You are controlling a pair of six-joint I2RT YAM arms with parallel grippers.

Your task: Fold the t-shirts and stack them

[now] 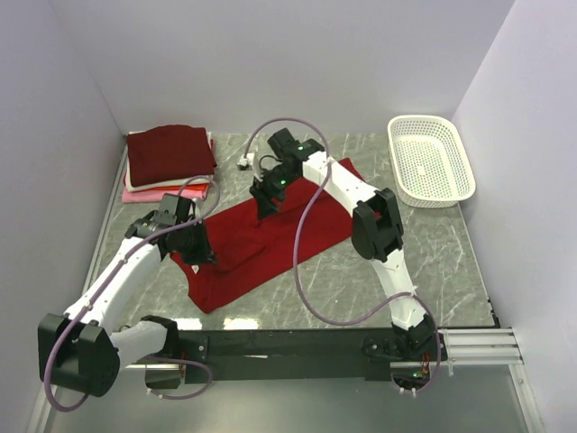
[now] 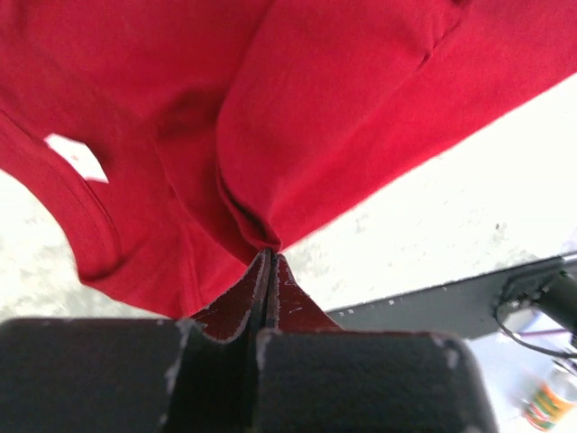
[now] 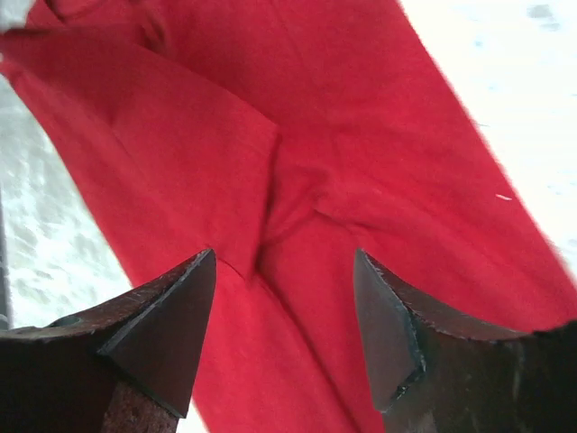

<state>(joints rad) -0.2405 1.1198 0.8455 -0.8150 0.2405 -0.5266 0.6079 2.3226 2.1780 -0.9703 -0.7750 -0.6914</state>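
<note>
A bright red t-shirt (image 1: 242, 267) lies spread on a slant across the middle of the marble table. My left gripper (image 1: 200, 248) is at its left edge, shut on a pinched fold of the red cloth (image 2: 270, 242). The white neck label (image 2: 77, 155) shows in the left wrist view. Over the shirt's upper middle my right gripper (image 1: 264, 200) hangs open, and red cloth (image 3: 379, 135) with a folded flap lies below its spread fingers (image 3: 171, 316). A stack of folded t-shirts (image 1: 169, 152) sits at the back left, dark maroon on top, white and pink beneath.
A white perforated basket (image 1: 431, 161) stands at the back right by the wall. A small white object (image 1: 243, 164) lies on the table behind the red shirt. The black mounting rail (image 1: 270, 343) runs along the near edge. Walls close in on three sides.
</note>
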